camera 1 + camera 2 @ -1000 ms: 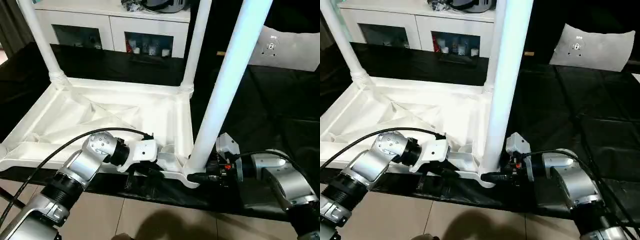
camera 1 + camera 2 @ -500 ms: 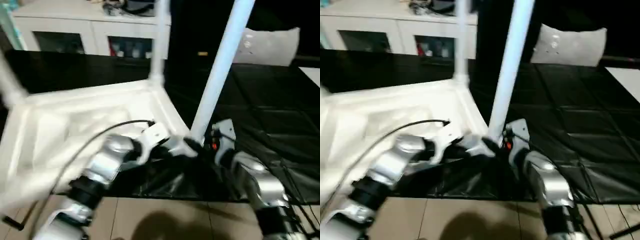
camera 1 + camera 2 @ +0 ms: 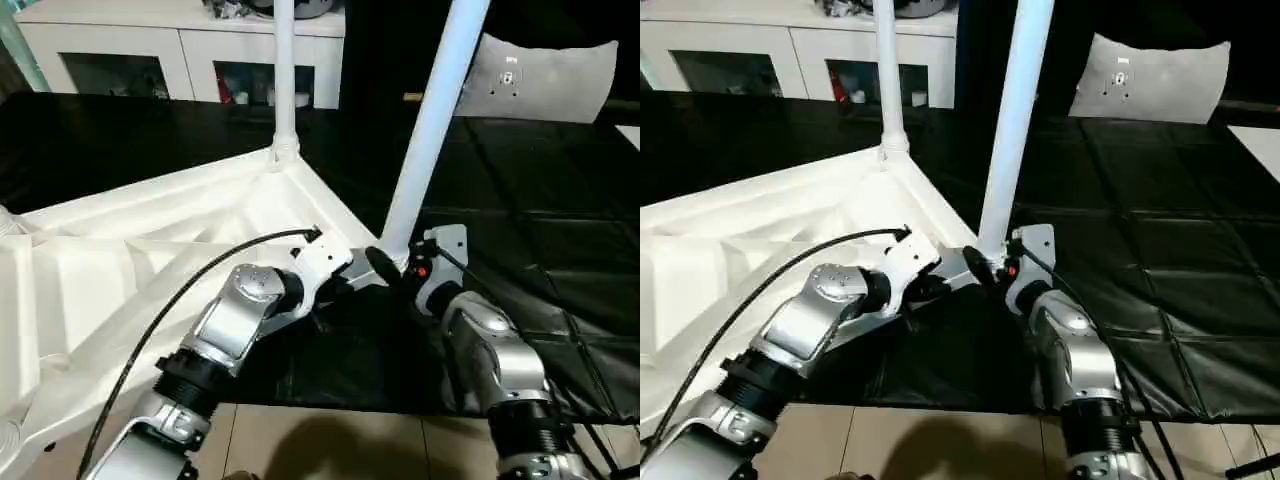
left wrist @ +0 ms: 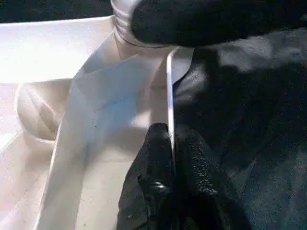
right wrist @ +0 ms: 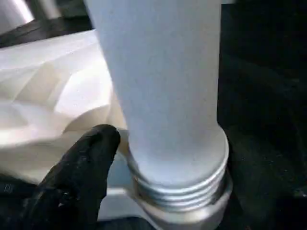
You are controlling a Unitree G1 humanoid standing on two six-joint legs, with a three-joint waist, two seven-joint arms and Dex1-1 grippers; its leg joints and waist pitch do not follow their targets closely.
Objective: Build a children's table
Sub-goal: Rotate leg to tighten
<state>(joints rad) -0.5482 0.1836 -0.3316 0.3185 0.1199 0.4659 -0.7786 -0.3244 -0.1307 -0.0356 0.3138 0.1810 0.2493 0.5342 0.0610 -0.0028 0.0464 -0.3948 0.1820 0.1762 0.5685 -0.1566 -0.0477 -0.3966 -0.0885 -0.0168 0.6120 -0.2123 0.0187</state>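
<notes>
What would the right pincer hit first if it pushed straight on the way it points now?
Most likely the near leg of the table: its base and threaded collar stand directly ahead of the right pincer, at the corner socket. Depth is hard to judge, but it looks very close.

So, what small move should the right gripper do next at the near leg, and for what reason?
Probably close the right gripper around the near leg and twist it further in. Thread rings are visible above the corner socket, so the leg looks not fully seated. The left gripper is pinching the tabletop's rim beside that corner, which should steady the table.
</notes>
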